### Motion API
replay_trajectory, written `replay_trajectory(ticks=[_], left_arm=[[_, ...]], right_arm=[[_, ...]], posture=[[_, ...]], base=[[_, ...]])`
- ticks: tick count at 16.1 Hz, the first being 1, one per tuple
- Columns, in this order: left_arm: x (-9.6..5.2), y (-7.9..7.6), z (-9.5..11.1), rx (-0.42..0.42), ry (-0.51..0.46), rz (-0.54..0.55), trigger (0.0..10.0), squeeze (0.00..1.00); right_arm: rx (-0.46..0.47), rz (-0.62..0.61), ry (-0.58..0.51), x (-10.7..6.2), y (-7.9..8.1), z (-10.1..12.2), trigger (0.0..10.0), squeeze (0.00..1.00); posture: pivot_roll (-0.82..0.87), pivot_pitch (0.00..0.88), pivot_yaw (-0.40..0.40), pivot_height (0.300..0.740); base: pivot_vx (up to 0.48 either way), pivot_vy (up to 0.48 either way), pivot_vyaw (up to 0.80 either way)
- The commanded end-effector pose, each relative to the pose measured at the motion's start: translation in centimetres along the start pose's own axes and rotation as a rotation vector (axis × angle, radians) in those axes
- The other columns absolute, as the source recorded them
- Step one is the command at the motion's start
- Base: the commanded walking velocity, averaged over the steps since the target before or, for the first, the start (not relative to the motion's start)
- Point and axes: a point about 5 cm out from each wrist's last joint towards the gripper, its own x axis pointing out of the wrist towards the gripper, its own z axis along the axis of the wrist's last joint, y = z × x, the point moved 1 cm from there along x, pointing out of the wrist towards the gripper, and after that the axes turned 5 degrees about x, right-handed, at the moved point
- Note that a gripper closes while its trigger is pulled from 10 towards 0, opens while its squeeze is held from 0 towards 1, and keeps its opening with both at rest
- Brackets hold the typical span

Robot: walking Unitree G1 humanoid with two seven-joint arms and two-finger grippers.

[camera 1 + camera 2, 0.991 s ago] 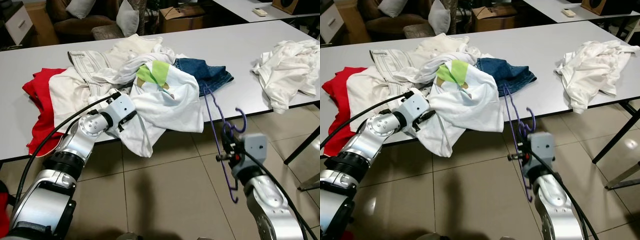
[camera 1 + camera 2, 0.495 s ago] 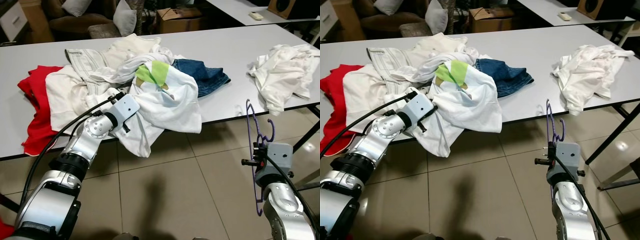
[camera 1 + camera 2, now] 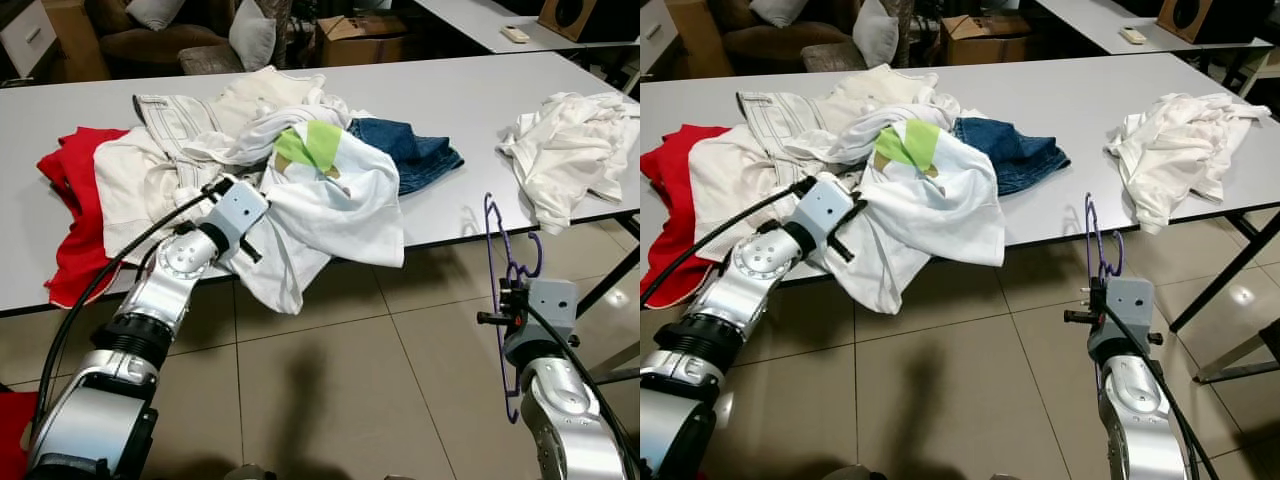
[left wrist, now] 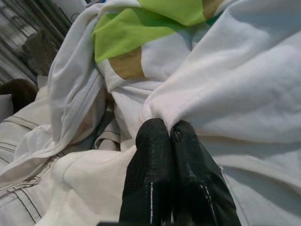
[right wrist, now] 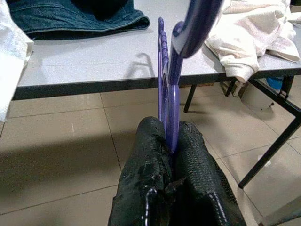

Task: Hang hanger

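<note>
The purple hanger [image 3: 497,262] stands upright in front of the table edge, over the tiled floor [image 3: 330,370], pinched between the closed fingers of the right gripper [image 5: 170,141]. The left gripper [image 4: 168,132] is clamped on a fold of the white T-shirt [image 3: 335,205] that drapes off the grey table [image 3: 470,100]. Red, cream and denim clothes are heaped beside it. Behind the table are a cardboard box [image 3: 362,38] and cushions.

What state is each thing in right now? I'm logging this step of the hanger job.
Purple hanger: upright, clamped in the right hand.
White shirt with green patch: draped over the table edge, pinched by the left hand.
Jeans: crumpled.
White clothes pile: heaped apart.
</note>
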Motion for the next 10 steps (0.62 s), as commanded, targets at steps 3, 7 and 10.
replay_trajectory(ticks=[3,7,10], left_arm=[[0.1,3.5,2.8,-0.096,-0.112,0.089,0.0,0.00],[-0.1,10.7,9.2,-0.150,-0.326,0.261,0.0,0.00],[0.0,12.3,11.8,-0.112,-0.371,0.256,0.0,0.00]], right_arm=[[0.018,-0.006,0.011,-0.3,0.0,-0.4,10.0,0.00],[0.050,-0.014,0.020,-0.6,0.7,-1.0,10.0,0.00],[0.064,-0.015,0.022,-0.9,1.3,-1.3,10.0,0.00]], posture=[[-0.18,0.000,-0.005,0.740],[-0.17,0.000,0.018,0.740],[-0.18,0.000,0.030,0.740]], base=[[0.000,0.000,0.00],[0.000,0.000,0.00],[0.000,0.000,0.00]])
